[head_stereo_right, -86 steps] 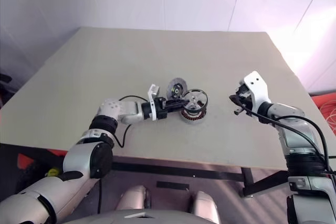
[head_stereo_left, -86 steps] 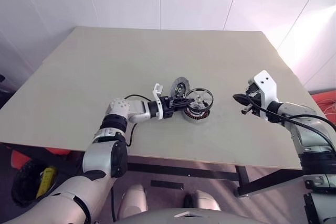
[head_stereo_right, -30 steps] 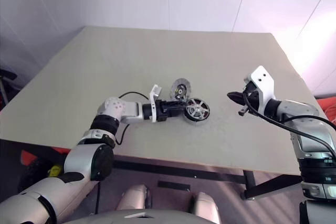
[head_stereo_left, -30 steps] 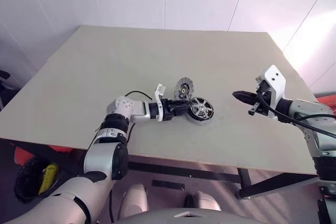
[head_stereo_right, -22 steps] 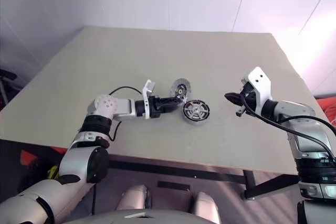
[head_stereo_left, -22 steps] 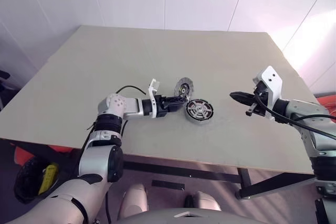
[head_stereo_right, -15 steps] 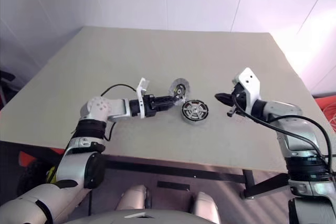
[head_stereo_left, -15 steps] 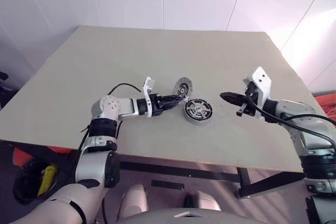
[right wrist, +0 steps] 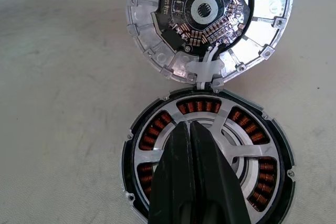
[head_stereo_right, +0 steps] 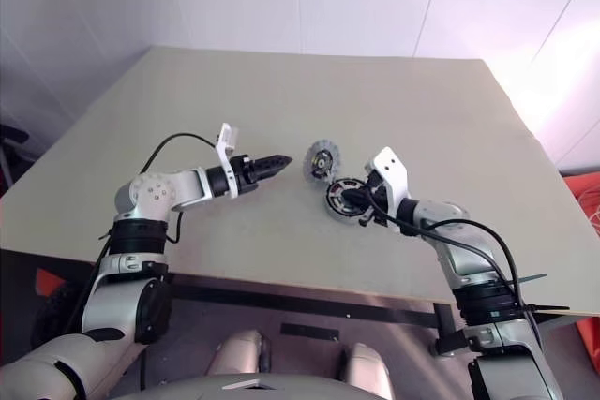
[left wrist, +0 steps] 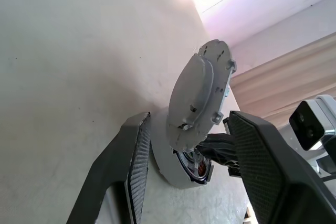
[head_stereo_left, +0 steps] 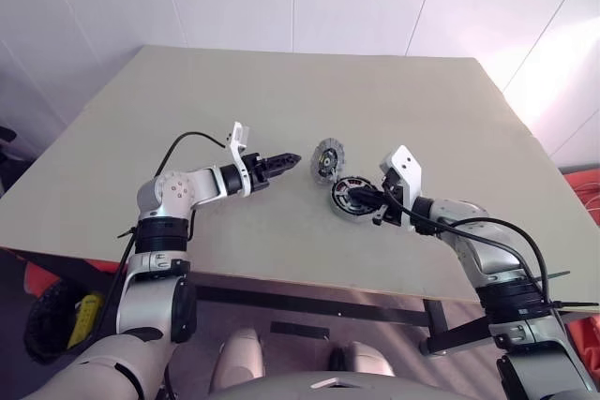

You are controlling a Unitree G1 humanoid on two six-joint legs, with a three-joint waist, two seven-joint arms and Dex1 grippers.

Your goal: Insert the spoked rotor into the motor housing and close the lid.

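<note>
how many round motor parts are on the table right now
2. The dark-rimmed round housing with copper windings lies flat under the right gripper. The silvery round lid with a circuit board stands tilted open, hinged to its far edge.

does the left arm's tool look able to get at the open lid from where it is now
Probably yes. The left tool hangs open just beside the raised lid, with bare table between them. The right tool, shut, rests on the motor housing below the lid, not across that path.
</note>
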